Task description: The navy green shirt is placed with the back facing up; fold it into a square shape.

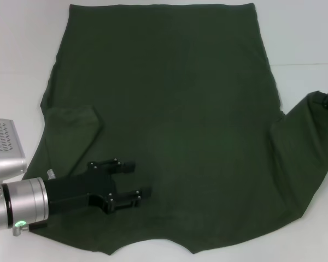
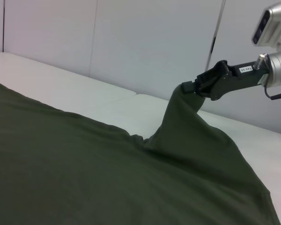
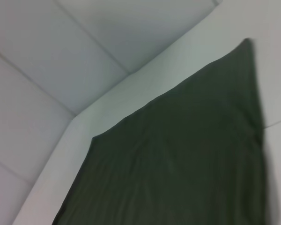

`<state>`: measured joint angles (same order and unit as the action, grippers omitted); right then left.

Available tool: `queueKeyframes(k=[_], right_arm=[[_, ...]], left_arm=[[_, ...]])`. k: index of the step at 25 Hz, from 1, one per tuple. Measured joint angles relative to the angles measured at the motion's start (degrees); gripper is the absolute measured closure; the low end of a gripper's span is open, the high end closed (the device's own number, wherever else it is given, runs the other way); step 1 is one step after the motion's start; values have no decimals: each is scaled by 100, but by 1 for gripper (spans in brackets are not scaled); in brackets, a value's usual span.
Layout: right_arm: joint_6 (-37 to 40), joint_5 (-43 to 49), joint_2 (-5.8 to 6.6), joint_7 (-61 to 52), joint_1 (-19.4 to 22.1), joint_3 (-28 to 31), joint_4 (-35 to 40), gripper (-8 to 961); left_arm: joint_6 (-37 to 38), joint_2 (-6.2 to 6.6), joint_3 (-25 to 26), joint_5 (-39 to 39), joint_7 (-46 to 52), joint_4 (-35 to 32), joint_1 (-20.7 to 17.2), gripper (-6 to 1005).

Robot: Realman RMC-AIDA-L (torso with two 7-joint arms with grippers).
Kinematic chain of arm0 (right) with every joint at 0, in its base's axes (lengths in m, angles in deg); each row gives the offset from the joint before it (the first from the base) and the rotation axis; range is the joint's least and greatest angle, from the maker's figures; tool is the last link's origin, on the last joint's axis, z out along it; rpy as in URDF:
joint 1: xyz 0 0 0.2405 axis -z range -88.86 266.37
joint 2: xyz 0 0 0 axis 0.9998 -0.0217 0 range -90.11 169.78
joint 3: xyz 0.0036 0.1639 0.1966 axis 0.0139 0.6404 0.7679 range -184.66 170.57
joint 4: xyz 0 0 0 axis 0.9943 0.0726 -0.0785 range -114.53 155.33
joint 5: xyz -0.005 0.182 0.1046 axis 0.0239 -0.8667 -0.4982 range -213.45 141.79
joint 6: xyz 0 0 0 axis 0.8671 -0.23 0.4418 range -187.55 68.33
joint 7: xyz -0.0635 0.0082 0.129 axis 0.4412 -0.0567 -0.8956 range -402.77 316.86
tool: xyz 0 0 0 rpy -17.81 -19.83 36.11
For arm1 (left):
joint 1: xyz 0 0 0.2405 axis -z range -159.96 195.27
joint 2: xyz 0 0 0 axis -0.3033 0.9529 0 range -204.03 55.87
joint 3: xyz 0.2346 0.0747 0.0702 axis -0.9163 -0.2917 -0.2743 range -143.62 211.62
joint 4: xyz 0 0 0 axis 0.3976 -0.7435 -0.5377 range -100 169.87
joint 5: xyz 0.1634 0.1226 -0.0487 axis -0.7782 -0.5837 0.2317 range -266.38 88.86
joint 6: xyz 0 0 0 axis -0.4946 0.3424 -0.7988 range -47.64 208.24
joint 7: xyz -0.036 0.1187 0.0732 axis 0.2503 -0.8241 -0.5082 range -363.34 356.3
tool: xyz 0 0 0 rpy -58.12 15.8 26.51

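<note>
So the navy green shirt (image 1: 175, 120) is spread out plain side up across most of the white table (image 1: 22, 49), its straight hem running along the far edge and the neckline dip hanging at the near edge. The left sleeve is already flipped inward and lies flat on the body near the table's left edge.

The left gripper (image 1: 135, 179) sits low over the shirt near the near-left corner, just beside that folded sleeve, fingers spread apart with nothing between them.

The right gripper (image 2: 199, 86) is out past the shirt's right edge and has the right sleeve pinched tight in its jaws. That sleeve is lifted off the table, so the fabric rises in a tent-like ridge from the shirt body up to the gripper.
</note>
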<state>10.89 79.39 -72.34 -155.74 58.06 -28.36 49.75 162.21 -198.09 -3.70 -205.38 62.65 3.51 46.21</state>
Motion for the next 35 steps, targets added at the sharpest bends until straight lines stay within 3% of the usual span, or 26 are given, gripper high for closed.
queueKeyframes(k=[4,14,19,29,35], right_arm=[[15,-1,-67,-14,-213,-272,-37,898],[94,-30,-592,-17,-906,-1336,3,887],[56,-50,-632,-42,-982,-1345,20,881],[305,-482,-576,385,-641,-1314,6,403],[799,-806,-702,1298,-388,-1314,-51,166]], left_arm=[[0,0,0,0,18,-1,4,266],[-56,9,42,0,107,-16,18,265],[-67,10,165,0,106,-18,5,265],[11,30,412,0,242,-116,-37,264],[64,28,648,-33,733,-531,-217,264]])
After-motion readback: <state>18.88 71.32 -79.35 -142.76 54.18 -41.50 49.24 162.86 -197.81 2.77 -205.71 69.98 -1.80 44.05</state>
